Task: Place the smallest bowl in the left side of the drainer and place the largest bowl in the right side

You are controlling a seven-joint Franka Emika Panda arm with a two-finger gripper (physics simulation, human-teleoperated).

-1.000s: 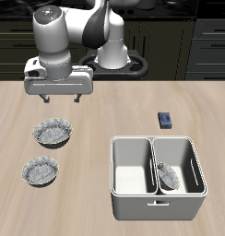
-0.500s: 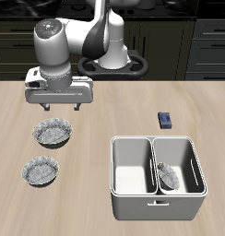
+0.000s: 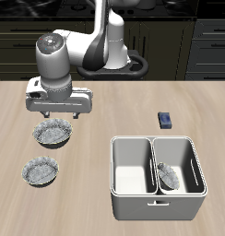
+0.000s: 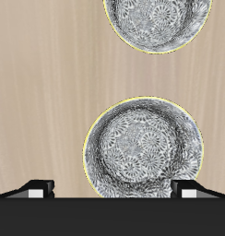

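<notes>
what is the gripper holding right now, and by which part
Nothing. The gripper is open and hangs above the bowl farther back on the table, its fingertips spread wide and apart from the rim in the wrist view.

2 bowls (image 3: 53,134) (image 3: 40,171) lie one behind the other, well apart from the drainer (image 3: 158,205). The smallest bowl (image 3: 167,175) sits in 1 compartment; a block (image 3: 166,119) lies behind the drainer.
</notes>
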